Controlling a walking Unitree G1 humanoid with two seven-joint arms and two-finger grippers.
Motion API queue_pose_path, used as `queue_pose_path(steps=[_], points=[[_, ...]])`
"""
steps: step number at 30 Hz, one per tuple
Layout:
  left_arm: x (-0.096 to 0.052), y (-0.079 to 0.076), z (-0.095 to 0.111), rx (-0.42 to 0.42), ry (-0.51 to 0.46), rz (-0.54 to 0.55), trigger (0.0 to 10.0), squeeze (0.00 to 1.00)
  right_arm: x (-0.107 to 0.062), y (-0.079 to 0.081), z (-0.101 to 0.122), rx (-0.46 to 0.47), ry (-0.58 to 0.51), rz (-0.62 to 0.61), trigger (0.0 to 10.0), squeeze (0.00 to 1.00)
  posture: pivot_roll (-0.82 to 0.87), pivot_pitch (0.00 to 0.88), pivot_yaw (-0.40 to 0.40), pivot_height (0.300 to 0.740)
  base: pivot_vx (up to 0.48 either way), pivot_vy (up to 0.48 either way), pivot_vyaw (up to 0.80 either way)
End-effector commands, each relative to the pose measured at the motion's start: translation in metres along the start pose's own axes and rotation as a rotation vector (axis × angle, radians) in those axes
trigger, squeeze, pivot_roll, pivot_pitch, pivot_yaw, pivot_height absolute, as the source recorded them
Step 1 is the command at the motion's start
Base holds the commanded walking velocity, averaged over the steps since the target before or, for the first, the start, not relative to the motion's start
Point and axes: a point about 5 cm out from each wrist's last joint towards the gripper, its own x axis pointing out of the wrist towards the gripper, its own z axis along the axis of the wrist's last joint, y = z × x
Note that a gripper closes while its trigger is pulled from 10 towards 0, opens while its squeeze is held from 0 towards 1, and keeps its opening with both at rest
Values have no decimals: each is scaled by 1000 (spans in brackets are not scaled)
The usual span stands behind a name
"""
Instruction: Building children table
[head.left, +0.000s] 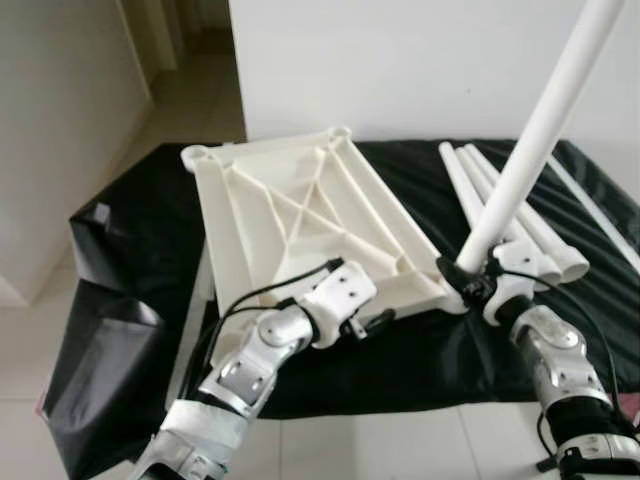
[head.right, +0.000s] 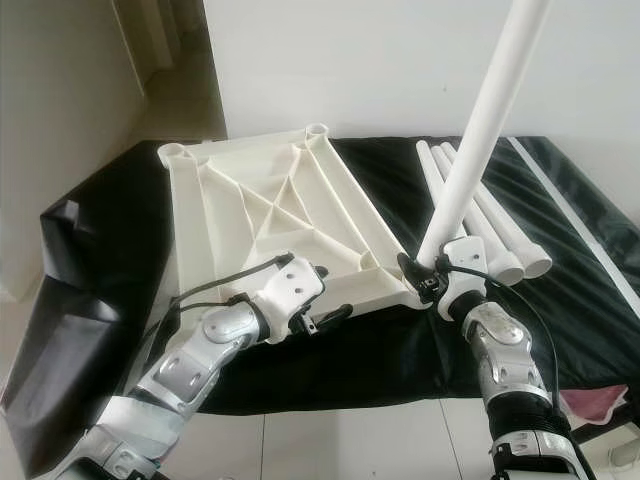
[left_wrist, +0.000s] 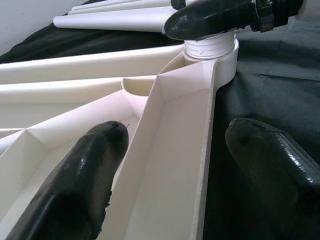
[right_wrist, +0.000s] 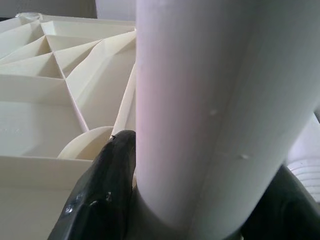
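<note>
One leg (head.left: 530, 140) is pinched by the right gripper (head.left: 478, 280) at a corner socket of the tabletop (head.left: 300, 215) (upside down); its near edge is straddled by the spread left gripper (head.left: 372, 322). Three legs (head.left: 500, 205) remain unfitted.

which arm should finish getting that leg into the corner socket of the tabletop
The right. Its gripper is shut on the upright leg, whose threaded end sits at the tabletop corner socket. The left gripper straddles the tabletop's edge, open, placed to steady it.

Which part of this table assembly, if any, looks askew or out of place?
The white leg held by the right gripper leans instead of standing square in the corner socket of the upturned tabletop. The left gripper straddles the tabletop's near edge. Nothing looks broken.
</note>
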Motion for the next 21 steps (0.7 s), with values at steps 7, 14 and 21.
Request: queue_pose_path(steps=[7,14,21], points=[[-2,-3,-3,-1,12,-40,10000,0,-10,3,-17,54,46,-156,10000,0,3,0,-10,740,0,0,0],[-3,2,-4,-2,20,-33,10000,0,-12,21,-18,151,46,-348,10000,0,4,0,-8,740,0,0,0],[-5,5,-4,6,23,-32,10000,0,-14,37,-14,161,34,-436,10000,0,10,0,-3,740,0,0,0]])
